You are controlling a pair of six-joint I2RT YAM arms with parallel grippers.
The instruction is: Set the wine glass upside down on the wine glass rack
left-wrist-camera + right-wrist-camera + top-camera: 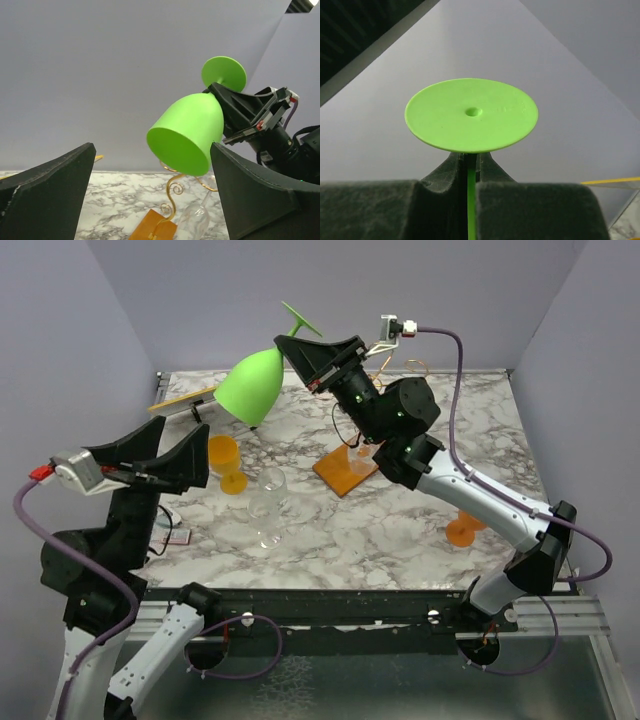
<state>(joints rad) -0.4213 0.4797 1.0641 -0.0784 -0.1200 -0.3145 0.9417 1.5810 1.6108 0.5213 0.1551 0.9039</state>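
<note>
1. My right fingers (465,172) are closed tight on the thin stem of the green wine glass (252,387), just under its flat foot.
2. The glass hangs in the air over the back left part of the counter (400,530). It is tilted, with the foot up toward the back wall and the open rim down and to the left.
3. The wine glass rack (345,472) stands on the counter, lower and to the right of the bowl. The glass does not touch it.
4. From the left wrist view, the rim appears just above the gold curls; the real gap I cannot tell.
5. My left fingers (160,455) are spread wide and hold nothing.
6. A clear glass (268,502) and an orange cup (225,462) stand left of the rack base, with bare marble between them.
7. The tilted board (185,398) is near the bowl's rim.
</note>
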